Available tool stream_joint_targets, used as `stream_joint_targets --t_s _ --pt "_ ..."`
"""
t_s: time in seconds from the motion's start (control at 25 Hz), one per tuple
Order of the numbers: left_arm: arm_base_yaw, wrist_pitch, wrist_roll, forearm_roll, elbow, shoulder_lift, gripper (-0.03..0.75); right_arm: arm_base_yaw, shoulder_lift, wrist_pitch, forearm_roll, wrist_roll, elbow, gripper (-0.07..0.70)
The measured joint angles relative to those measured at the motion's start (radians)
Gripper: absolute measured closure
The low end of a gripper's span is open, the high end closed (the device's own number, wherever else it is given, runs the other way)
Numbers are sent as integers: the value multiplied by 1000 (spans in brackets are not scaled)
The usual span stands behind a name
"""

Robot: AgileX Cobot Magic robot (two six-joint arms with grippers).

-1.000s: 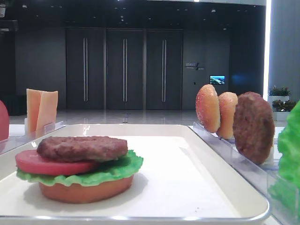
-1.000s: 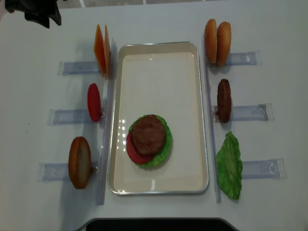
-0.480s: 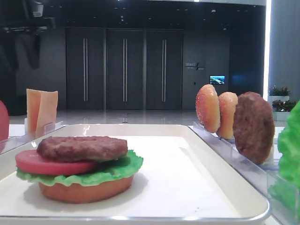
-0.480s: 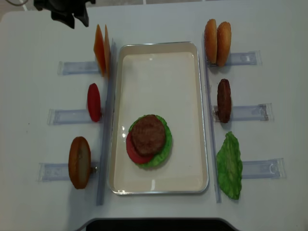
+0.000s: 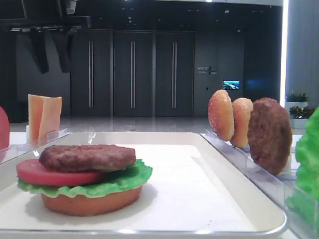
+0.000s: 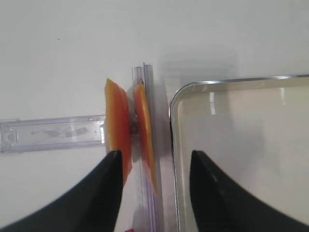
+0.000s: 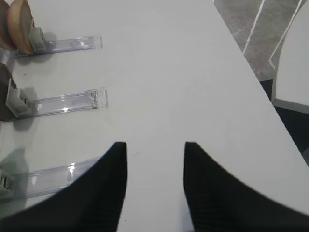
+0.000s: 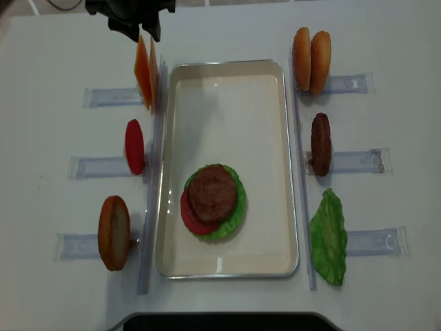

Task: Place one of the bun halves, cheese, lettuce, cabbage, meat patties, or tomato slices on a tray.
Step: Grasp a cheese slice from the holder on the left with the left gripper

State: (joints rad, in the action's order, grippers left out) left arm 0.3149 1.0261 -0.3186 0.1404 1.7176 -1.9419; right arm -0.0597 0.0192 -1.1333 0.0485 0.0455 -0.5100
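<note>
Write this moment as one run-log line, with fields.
left end effector: open, above cheese | tray: base bun, lettuce, tomato, patty stacked

I see a cream-white tray with a silvery rim on a white table, holding an orange-brown bun base, bright green lettuce, a red tomato slice and a dark brown, bumpy patty. On the far left stand pale orange cheese slices; the far-right bun halves are golden-brown, speckled pale. My black left gripper shows above the cheese.
</note>
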Motion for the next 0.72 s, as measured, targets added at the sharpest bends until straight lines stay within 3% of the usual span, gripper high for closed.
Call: stream_joint_targets --t_s 0.72 --pt "0 -2 -3 12 5 -106 367 0 0 0 0 0 0 357"
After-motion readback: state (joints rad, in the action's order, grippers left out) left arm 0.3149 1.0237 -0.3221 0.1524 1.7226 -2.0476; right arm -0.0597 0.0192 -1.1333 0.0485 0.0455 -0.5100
